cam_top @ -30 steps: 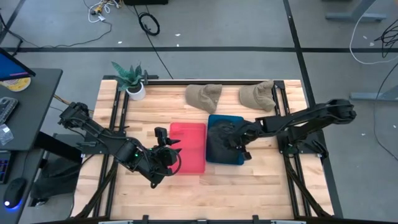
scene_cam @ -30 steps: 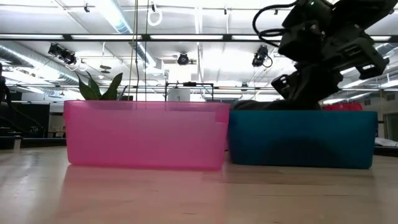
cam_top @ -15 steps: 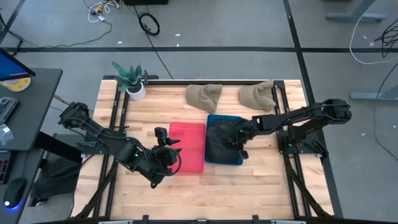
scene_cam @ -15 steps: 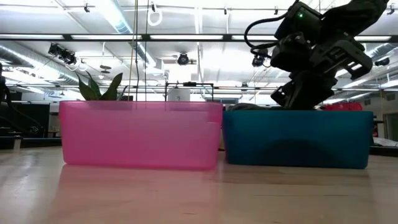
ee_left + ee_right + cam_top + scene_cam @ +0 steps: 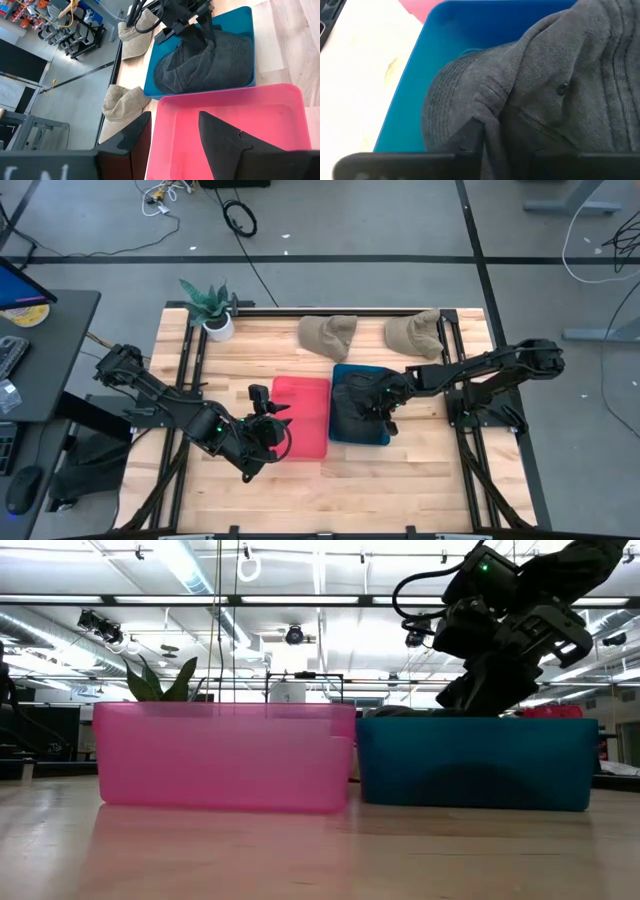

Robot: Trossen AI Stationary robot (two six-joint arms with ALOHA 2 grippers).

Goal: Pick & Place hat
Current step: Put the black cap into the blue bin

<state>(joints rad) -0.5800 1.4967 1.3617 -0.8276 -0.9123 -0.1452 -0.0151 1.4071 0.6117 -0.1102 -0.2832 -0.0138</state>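
A dark grey hat (image 5: 355,405) lies crumpled inside the blue bin (image 5: 362,370), which stands right of the pink bin (image 5: 300,420). My right gripper (image 5: 383,398) is down in the blue bin and opening at the hat (image 5: 210,60). My left gripper (image 5: 172,122) is open and hovers over the near left part of the pink bin (image 5: 225,115), touching nothing. Two tan hats (image 5: 327,335) (image 5: 413,332) rest on the table near its far edge. My right gripper is loosening from a bunched fold of the hat's crown (image 5: 196,42), coming from above and from the table's right, slanting down. The cloth rises to a peak at the fingers (image 5: 470,137). The rest of the hat (image 5: 560,75) lies on the floor of the blue bin (image 5: 445,30).
A potted plant (image 5: 208,308) stands at the far left corner. The two bins (image 5: 220,755) (image 5: 470,765) sit side by side mid-table. Bare wood lies along the near edge (image 5: 400,480). Black rails run down both sides of the table.
My right gripper has moved a little toward the table's left while holding the hat. The blue bin has slid slightly left with it, and the pink bin beside it has shifted left too. My left arm has kept still.
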